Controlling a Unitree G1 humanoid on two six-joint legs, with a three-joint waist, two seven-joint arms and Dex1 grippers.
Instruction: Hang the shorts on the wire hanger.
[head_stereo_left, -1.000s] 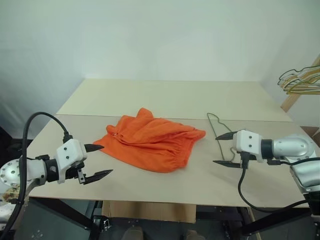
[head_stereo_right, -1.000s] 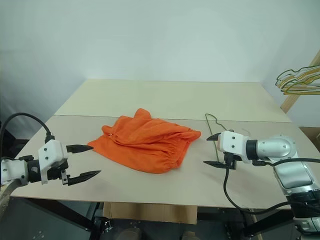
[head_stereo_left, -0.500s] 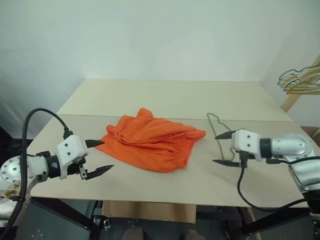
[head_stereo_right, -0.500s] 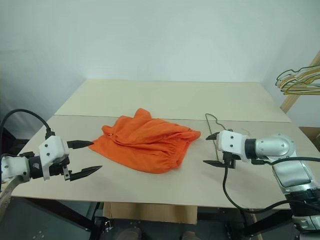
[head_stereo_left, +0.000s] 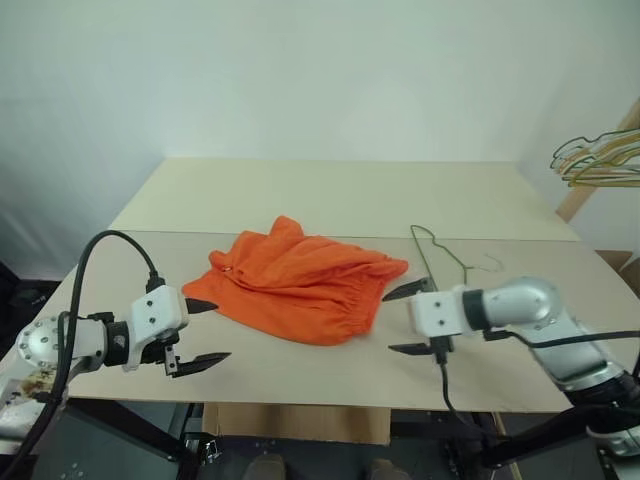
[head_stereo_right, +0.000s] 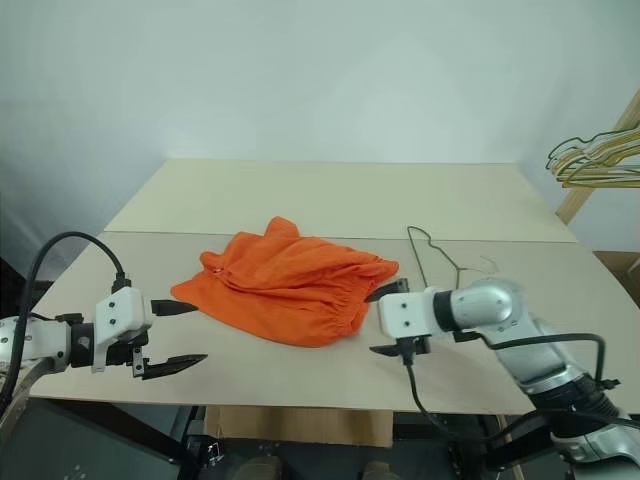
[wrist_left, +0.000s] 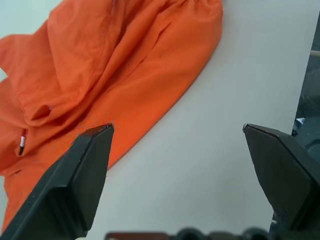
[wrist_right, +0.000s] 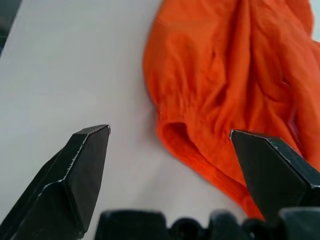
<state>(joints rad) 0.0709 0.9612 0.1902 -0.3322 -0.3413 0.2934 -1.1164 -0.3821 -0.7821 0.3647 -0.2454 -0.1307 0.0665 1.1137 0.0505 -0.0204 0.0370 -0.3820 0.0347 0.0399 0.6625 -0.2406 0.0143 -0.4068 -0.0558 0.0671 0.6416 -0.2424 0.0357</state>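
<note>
Left eye view: bunch of hangers (head_stereo_left: 598, 160) probably on rack, well apart.

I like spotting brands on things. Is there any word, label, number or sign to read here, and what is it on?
No readable text anywhere.
Shorts: a small white tag near one edge, too small to read.
Wire hanger, table, hanger bunch: no markings.
Left gripper and right gripper: plain white housings and black fingers, no lettering.
</note>
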